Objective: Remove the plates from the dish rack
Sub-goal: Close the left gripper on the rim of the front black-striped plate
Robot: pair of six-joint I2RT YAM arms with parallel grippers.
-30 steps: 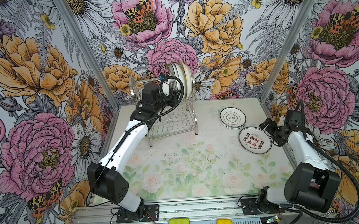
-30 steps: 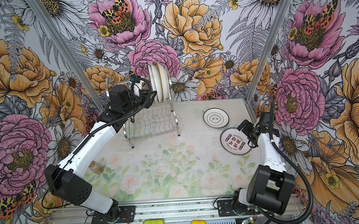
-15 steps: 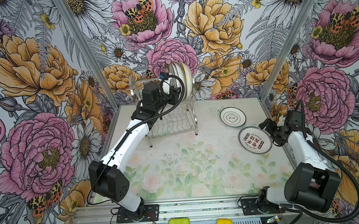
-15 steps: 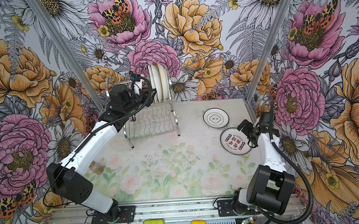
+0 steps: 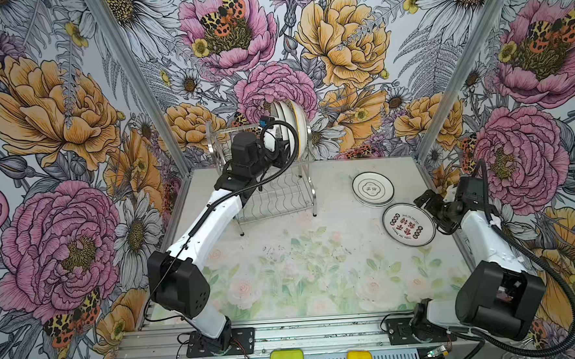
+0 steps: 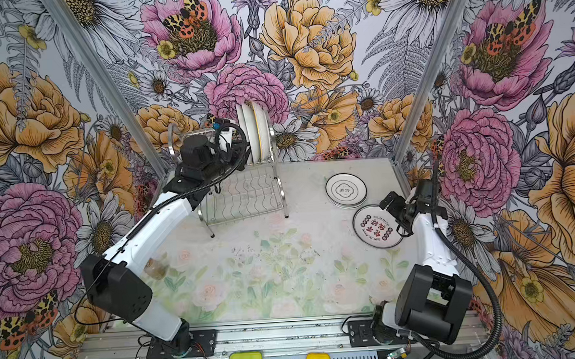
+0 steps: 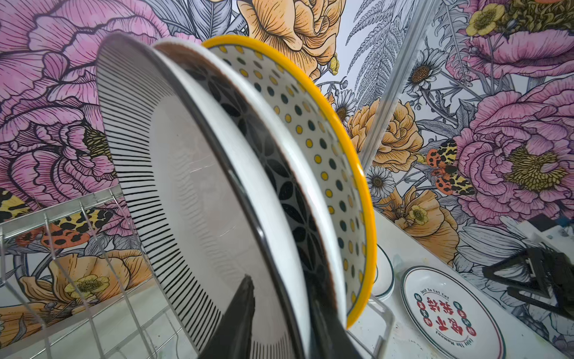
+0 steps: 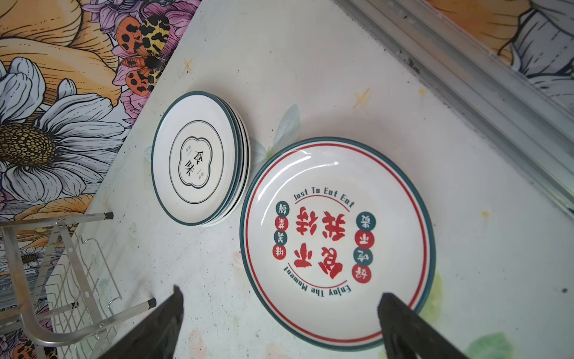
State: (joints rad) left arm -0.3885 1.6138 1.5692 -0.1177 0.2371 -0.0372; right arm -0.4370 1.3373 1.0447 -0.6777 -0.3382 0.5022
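Steel dish rack (image 5: 277,196) back-left, three plates (image 5: 292,129) upright in top tier. Left gripper (image 7: 279,289) straddles rim of striped plate (image 7: 186,186), finger each side; can't tell if clamped. Rt: plate stack (image 8: 195,158) & red-lettered plate (image 8: 335,242) flat on table (image 5: 283,255); right gripper (image 8: 279,292) spread wide by its edge.

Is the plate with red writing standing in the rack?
No, the red-lettered plate lies flat on the table, outside the dish rack.

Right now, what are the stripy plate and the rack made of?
The stripy plate looks like glazed ceramic: glossy white, with light glinting off it. The rack looks like polished steel wire, maybe chromed: thin, silvery, mirror-shiny rods.
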